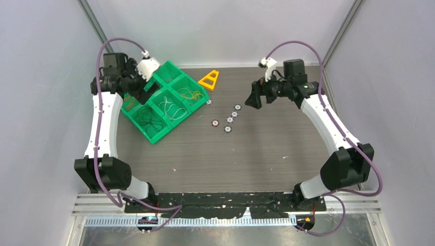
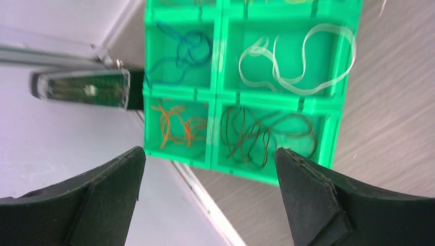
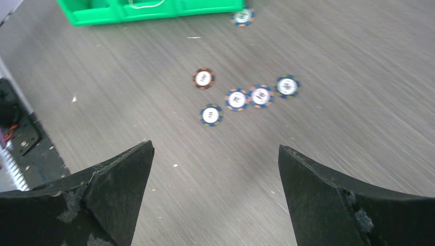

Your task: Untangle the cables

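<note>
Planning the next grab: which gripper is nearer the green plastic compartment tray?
Left. The left gripper hovers over the tray; the right gripper hangs beyond the small round chips.

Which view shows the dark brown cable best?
The left wrist view: the dark brown cable shows clear loops there. The top external view gives only a small dark tangle. The right wrist view misses it.

At the left rear of the table (image 1: 231, 159) a divided bin (image 1: 154, 138) is set, the cables (image 1: 172, 108) are laid apart in its compartments, discs (image 1: 229, 119) are scattered just to its right, and a triangular frame (image 1: 209, 80) is placed behind them.
</note>
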{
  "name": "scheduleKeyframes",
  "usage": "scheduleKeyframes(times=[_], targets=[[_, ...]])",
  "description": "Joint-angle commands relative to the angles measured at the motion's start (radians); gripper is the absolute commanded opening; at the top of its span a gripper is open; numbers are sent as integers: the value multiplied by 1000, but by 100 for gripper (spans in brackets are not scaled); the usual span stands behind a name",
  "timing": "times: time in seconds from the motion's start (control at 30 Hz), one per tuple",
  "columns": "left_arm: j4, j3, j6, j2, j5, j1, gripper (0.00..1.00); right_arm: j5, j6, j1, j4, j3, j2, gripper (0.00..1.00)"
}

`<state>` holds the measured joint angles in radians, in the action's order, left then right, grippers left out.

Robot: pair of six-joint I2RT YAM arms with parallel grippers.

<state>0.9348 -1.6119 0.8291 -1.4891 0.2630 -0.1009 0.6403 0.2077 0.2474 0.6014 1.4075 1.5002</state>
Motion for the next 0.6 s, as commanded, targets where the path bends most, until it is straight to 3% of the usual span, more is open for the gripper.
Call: scheduleKeyframes(times=[0.0,0.17,0.2,0.33,0.57], targets=[[14,-136,-261,27,-52,141,100,-86,9,-95,-55,-27,-106,96],[-58,-96,-612,39,-136,295,100,-165,-49,-196,-95,-150,-177,95],[-61,-74,-654,35,-142,322,100,-238,-81,-210,-108,-175,-205,95],[-86,48,-756,28,-152,388,100,-366,-104,-232,-144,-346,-301,95],[-119,166,-819,80,-137,392,100,-455,-84,-233,-110,-466,-450,95]])
